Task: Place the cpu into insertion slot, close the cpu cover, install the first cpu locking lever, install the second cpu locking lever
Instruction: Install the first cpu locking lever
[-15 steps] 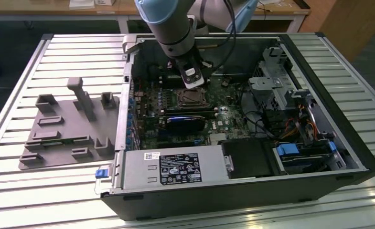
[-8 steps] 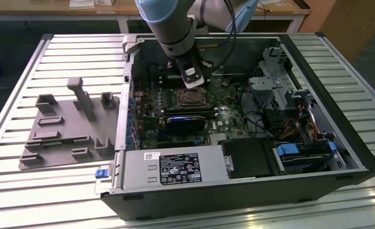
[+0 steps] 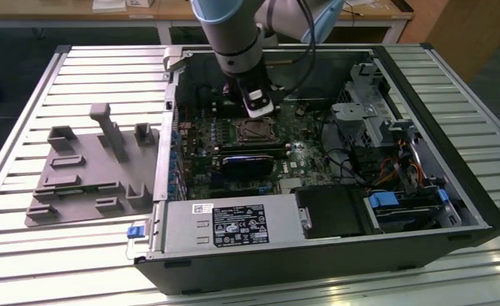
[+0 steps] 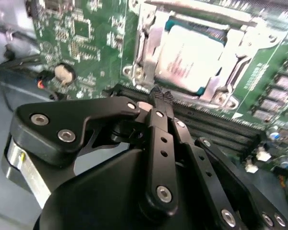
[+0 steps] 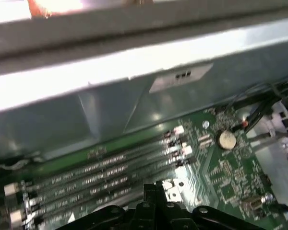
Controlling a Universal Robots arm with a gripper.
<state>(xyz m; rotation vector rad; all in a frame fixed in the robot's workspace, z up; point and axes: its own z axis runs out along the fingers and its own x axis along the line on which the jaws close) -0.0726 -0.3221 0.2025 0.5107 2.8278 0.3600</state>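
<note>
Green motherboard (image 4: pixel 77 43); silver-grey cpu (image 4: pixel 189 57) within cpu cover (image 4: pixel 145 48).

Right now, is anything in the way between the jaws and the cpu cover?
Nothing visible is. In the second wrist view the shut jaws point at the near edge of the cpu cover from above the memory slots. The cover frames the cpu.

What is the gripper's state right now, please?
Gripper: closed, nothing seen between its tips, close to the seated cpu.

Workshop: slatted bench (image 3: pixel 63 268), opened computer (image 3: pixel 335 258)
</note>
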